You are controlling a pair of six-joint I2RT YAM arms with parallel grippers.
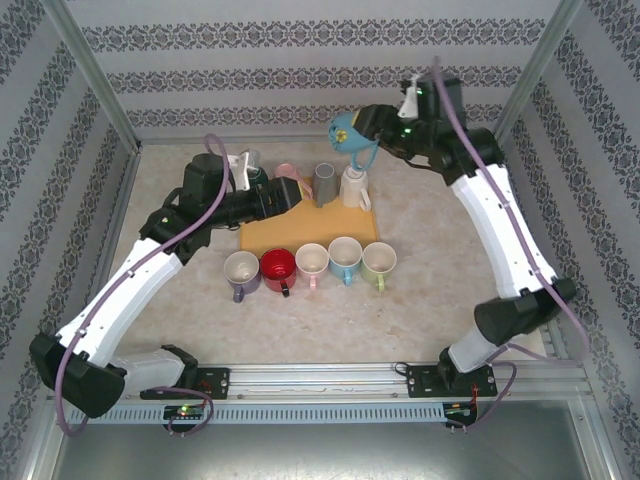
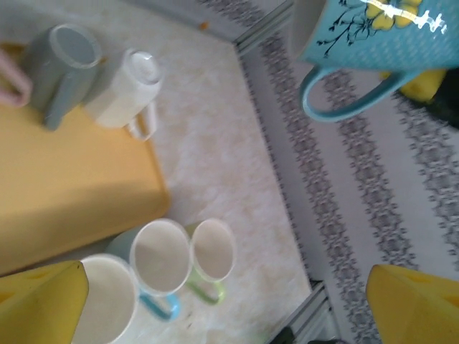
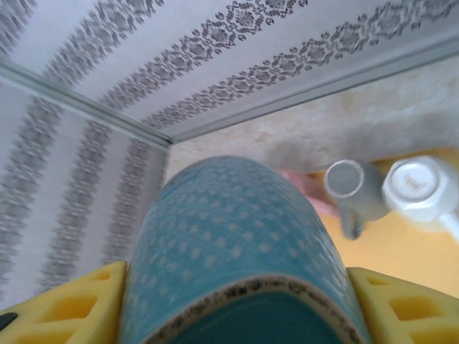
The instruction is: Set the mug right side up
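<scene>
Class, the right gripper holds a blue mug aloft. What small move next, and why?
Probably bring the left gripper to the blue mug to take it from the right: the right gripper holds it in the air, and the left one is open.

Left claw [image 2: 228, 304] gapes wide, arm stretched forward; right claw [image 1: 362, 128] grips, raised high.

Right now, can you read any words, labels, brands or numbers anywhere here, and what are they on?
No text is readable.
White mug, upturned base: faint mark, too blurred to read.
Teal mug: flower drawing and dots, no letters.
</scene>
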